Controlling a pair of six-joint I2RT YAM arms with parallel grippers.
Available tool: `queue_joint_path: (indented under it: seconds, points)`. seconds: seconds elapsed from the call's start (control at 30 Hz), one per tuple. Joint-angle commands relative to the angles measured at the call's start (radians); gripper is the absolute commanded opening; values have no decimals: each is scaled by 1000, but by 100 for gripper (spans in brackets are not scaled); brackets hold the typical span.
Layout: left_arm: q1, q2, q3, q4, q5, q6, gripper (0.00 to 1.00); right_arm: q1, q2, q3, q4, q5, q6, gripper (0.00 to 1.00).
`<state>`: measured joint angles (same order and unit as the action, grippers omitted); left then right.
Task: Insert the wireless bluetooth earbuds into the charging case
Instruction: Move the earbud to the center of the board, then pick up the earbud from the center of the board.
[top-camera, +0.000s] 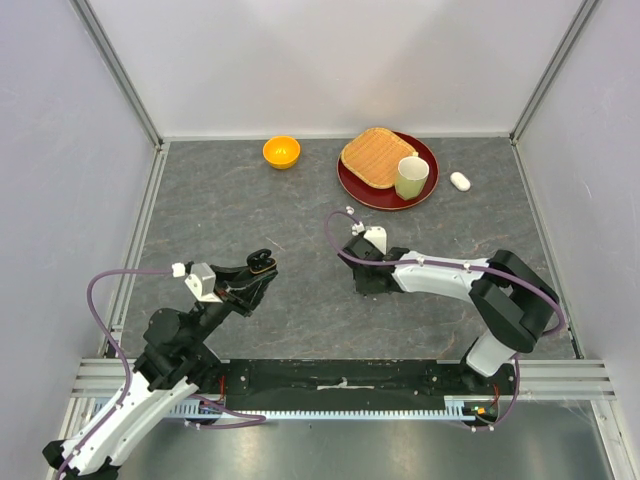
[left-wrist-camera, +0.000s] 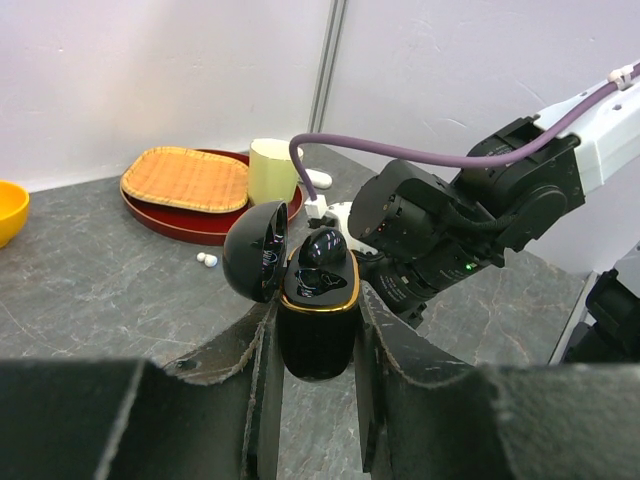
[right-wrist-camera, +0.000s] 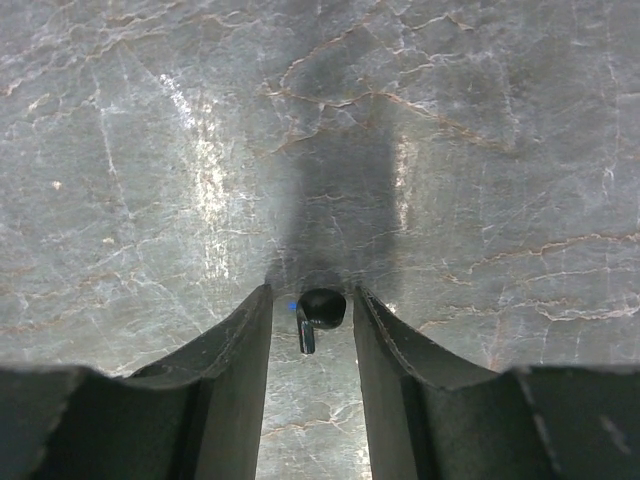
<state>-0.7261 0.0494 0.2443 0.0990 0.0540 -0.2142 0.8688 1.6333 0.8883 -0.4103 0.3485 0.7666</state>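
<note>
Progress was partial: your left gripper (left-wrist-camera: 316, 345) clamped the open charging case (left-wrist-camera: 320, 290) with one black bud (left-wrist-camera: 322, 247) seemingly seated, your right gripper (right-wrist-camera: 312, 293) stood part-open around, not gripping, the other black earbud (right-wrist-camera: 322, 306) on the table (right-wrist-camera: 150, 150), white buds (left-wrist-camera: 207, 260) by the tray (left-wrist-camera: 170, 228) not yet loaded.
</note>
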Motion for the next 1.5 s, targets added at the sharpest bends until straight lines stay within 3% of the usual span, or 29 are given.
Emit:
queue_joint_path:
  seconds: [0.0, 0.23, 0.47, 0.83, 1.47]
  points:
    - [-2, 21, 35, 15, 3, 42, 2, 3, 65, 8, -96, -16, 138, 44]
    - [-3, 32, 36, 16, 10, 35, 2, 19, 146, 28, -150, -9, 286, 42]
    - [-3, 35, 33, 21, 7, 33, 2, 41, 120, 21, -173, 17, 355, 41]
    - [-4, 38, 32, 24, 4, 33, 2, 48, 111, 29, -177, 7, 343, 35]
    - [-3, 37, 32, 24, 7, 26, 2, 61, 102, 20, -196, 9, 346, 42]
